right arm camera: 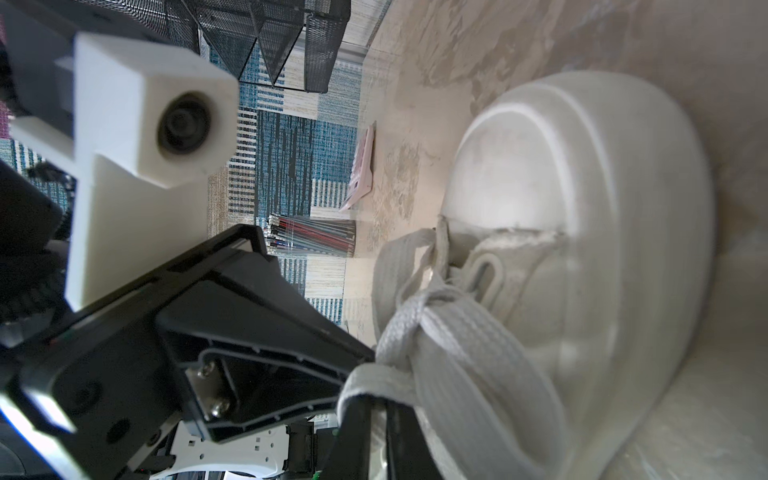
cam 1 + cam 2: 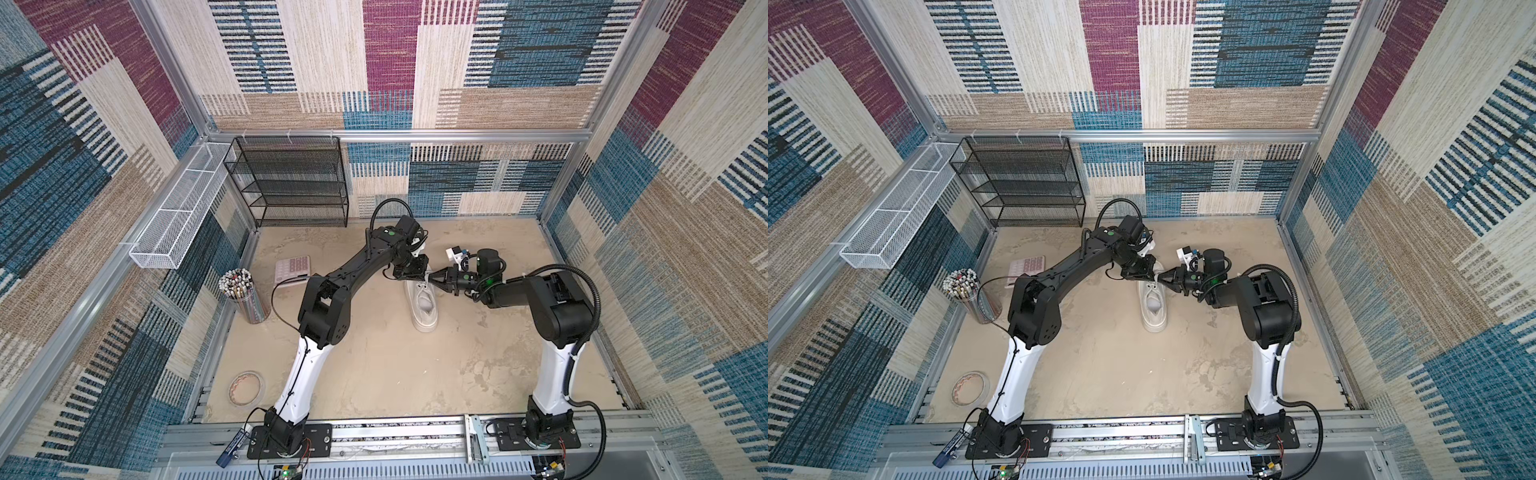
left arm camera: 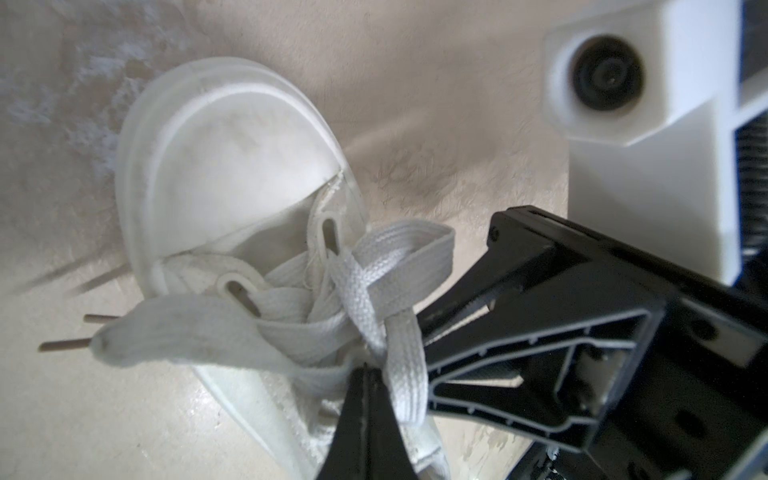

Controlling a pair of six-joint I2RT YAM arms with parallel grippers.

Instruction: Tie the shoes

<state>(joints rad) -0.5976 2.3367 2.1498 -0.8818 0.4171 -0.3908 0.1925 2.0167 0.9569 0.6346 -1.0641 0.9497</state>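
1. At the left gripper (image 3: 365,374): shut tight, pinching the laces (image 3: 374,299) right by the crossing, most likely to keep the knot from slipping.
2. At the right gripper (image 2: 432,279): nearly shut and still closing, with a flat strand of the laces at its tip. Reaches in from 3 o'clock in a top view, tip to tip with the left one from 9 o'clock, probably so as to pull two ways.
3. Around the tips: crossed and twisted laces, one loop sticking out, loose ends flopped over the side. No neat bow yet, so likely mid-knot.
4. Under both: the shoe (image 2: 424,311), flat on the table (image 2: 374,374) near the middle, toe to 12 o'clock, heel to 6. Sits on its own thick sole, so needs no holding.
5. Farther out from the shoe: calculator (image 2: 293,268) and cup of pencils (image 2: 245,295) toward 9 o'clock, roll of tape (image 2: 247,388) at 8 o'clock, black rack (image 2: 291,183) between 10 and 11. All well apart, out of the way of the pull.
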